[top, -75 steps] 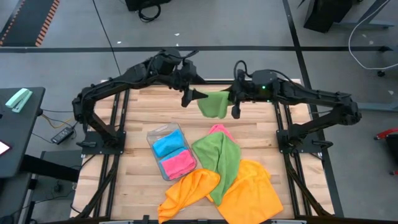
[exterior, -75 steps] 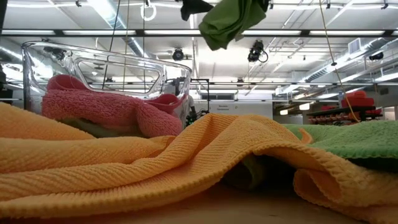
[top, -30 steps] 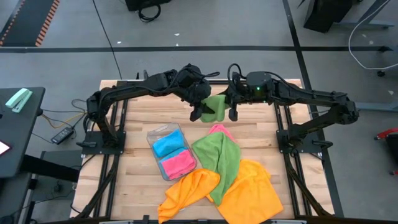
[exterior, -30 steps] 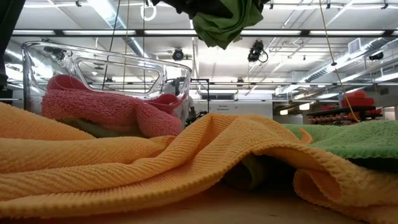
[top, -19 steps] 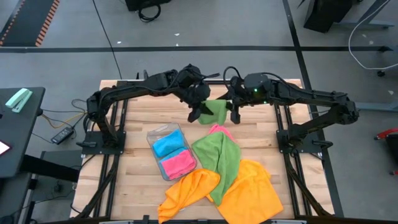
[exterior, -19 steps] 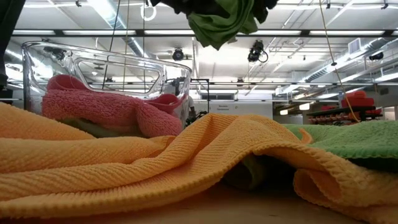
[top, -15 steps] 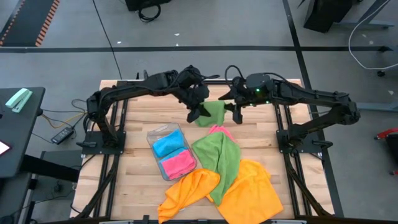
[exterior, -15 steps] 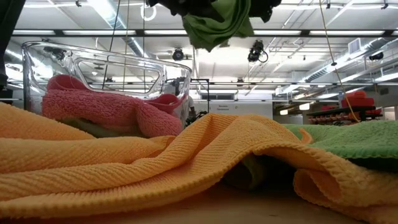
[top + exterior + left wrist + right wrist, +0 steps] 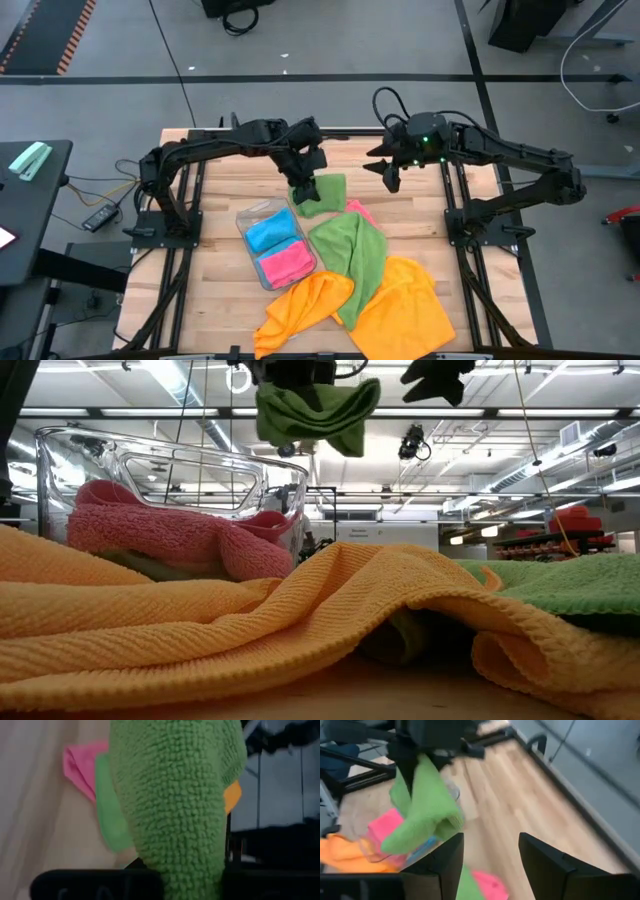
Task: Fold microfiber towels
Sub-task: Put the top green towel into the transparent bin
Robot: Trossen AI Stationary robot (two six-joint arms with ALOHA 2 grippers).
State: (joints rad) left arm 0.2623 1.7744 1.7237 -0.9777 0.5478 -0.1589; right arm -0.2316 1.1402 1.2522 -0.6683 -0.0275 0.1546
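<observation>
A folded green microfiber towel (image 9: 322,192) hangs from my left gripper (image 9: 303,184), which is shut on it above the table's far middle, just beyond the clear tray (image 9: 262,216). In the low view the towel (image 9: 315,415) dangles high above the table. My right gripper (image 9: 487,865) stands open and holds nothing, to the right of the towel (image 9: 422,810). In the tray lie a folded blue towel (image 9: 270,232) and a folded pink one (image 9: 287,262). Loose green (image 9: 358,250), pink (image 9: 352,208) and orange (image 9: 405,312) towels lie on the table. My left gripper pinches the green towel's bunched upper end (image 9: 420,767) between its two fingers, several layers thick. The fingers slant down from the table's left. The towel hangs slack below them, clear of the table and the tray.
A second orange towel (image 9: 303,305) lies at the near edge beside the first. The loose towels cover the table's near right half. Bare wood (image 9: 230,180) shows at the far left and along the far edge.
My right gripper has opened, let go of the green towel and drawn back toward the table's right edge. My left gripper has taken hold of the towel, turned, and carried it down and toward the table's near side, toward the tray. The towel now hangs from the left gripper alone.
</observation>
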